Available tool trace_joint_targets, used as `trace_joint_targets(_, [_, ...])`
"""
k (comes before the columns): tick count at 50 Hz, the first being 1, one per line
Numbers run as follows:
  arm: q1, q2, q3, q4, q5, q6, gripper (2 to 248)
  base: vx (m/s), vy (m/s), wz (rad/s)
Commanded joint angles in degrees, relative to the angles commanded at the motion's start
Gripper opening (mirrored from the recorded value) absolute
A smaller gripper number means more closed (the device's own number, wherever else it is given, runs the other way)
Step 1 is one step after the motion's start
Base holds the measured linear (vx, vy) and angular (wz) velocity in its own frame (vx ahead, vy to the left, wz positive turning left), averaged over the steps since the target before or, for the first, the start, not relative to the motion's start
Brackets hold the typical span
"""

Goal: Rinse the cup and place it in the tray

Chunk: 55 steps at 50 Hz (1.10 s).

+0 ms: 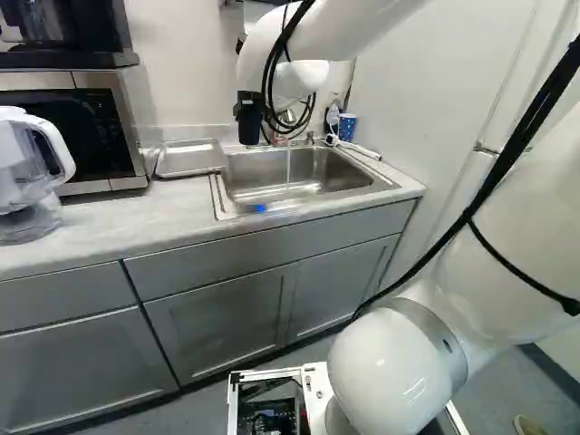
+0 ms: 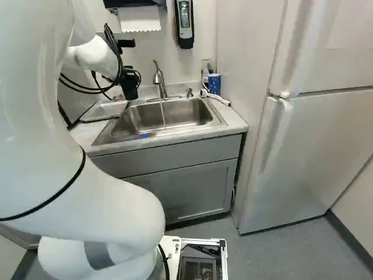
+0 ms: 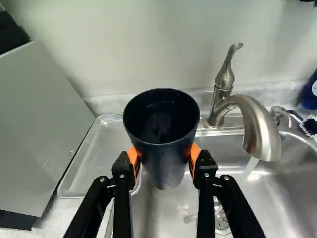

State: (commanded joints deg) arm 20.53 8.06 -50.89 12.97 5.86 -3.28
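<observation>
Reaching ahead, the arm [image 1: 313,36] holds the cup [image 3: 163,153] seemingly above the sink [image 1: 317,170].

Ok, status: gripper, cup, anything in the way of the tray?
Gripper shut on cup, mouth up. Faucet running beside cup. Tray beside sink, nothing seen blocking it.

Glossy metal faucet [image 3: 260,130], smooth cup [image 3: 166,161]

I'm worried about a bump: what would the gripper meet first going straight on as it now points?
The dark cup that the gripper holds would likely meet the sink first, though the cup hides part of the way and depth is unclear.
</observation>
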Motion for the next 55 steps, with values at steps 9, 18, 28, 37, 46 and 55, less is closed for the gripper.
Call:
trace_joint_targets(9, [0.0,0.0,0.0,0.0,0.0,5.1,119,0.000,0.000,0.000])
trace_joint_targets(18, [0.0,0.0,0.0,0.0,0.0,10.5,119,0.000,0.000,0.000])
trace_joint_targets(28, [0.0,0.0,0.0,0.0,0.0,16.5,119,0.000,0.000,0.000])
trace_joint_targets(37, [0.0,0.0,0.0,0.0,0.0,22.0,119,0.000,0.000,0.000])
trace_joint_targets(46, [0.0,0.0,0.0,0.0,0.0,27.4,119,0.000,0.000,0.000])
trace_joint_targets(55, [0.0,0.0,0.0,0.0,0.0,32.8,119,0.000,0.000,0.000])
